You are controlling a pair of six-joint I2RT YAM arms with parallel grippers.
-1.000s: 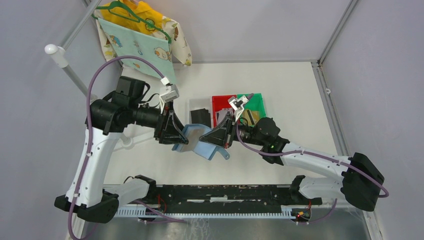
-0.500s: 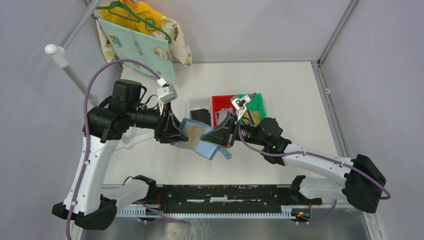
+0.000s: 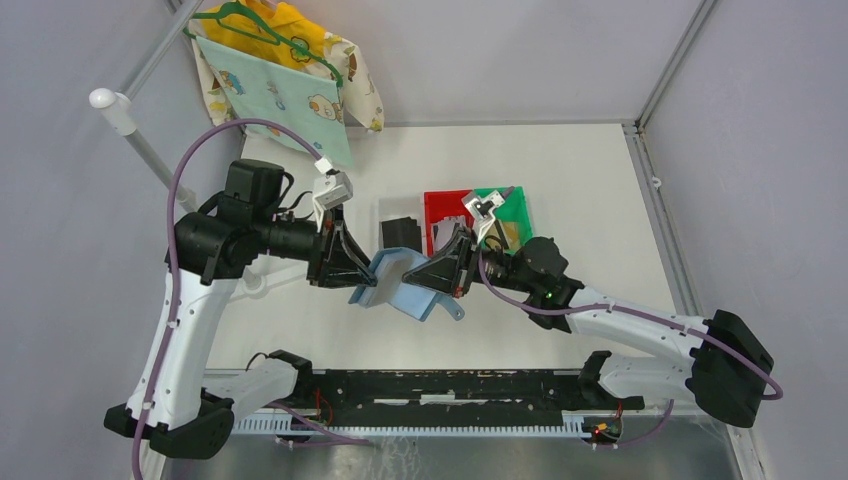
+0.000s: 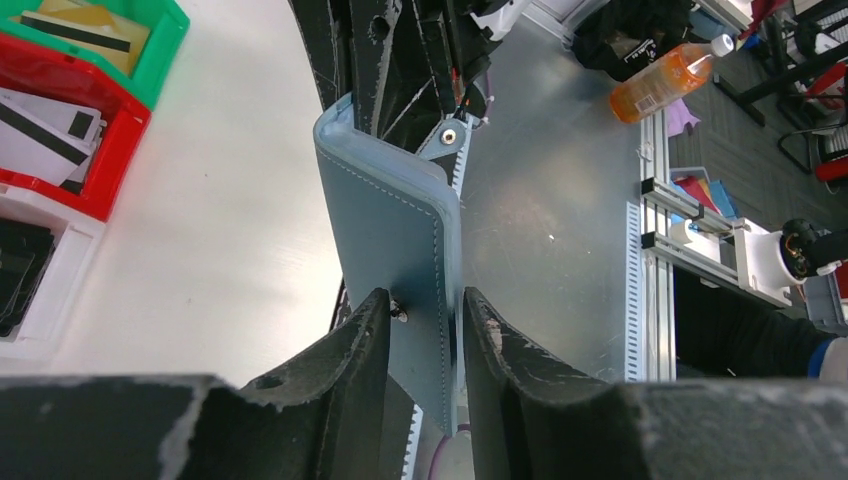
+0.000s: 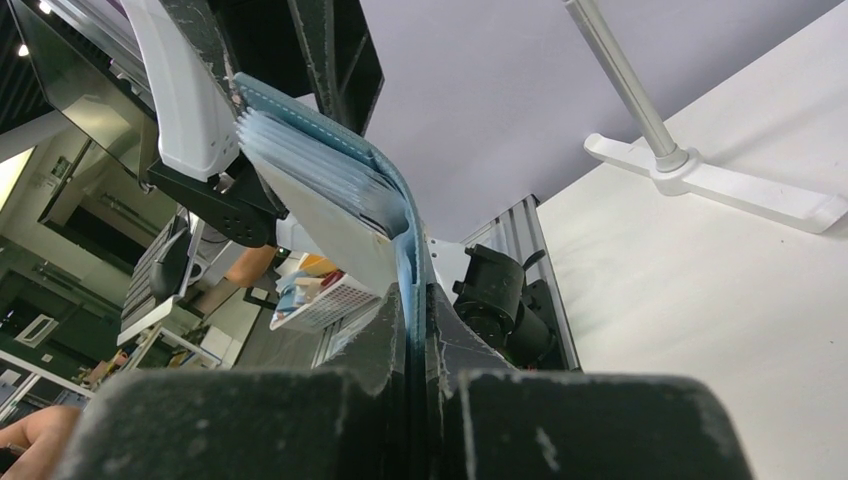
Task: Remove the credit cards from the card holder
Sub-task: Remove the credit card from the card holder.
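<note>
While the slate-blue folding card holder (image 3: 400,285) hangs in the air over the middle of the white tabletop (image 3: 580,180), carried between the two arms, part of the job looks done. Just beyond it, towards the far edge, three plastic bins stand side by side: black cards (image 4: 15,285) lie in the white bin (image 3: 384,212), white-grey cards (image 4: 40,135) with dark stripes in the red bin (image 3: 431,197), and a gold-tan card (image 4: 85,22) in the green bin (image 3: 522,203).

The right gripper (image 5: 412,300) is clamped tight on one flap. The left gripper (image 4: 425,312) has its jaws narrowly apart on either side of the other flap, and I cannot tell whether they pinch it yet.

The right wrist view shows layered pale pockets inside the holder. Whether any card is left in them is not visible, so how much remains is unclear.
</note>
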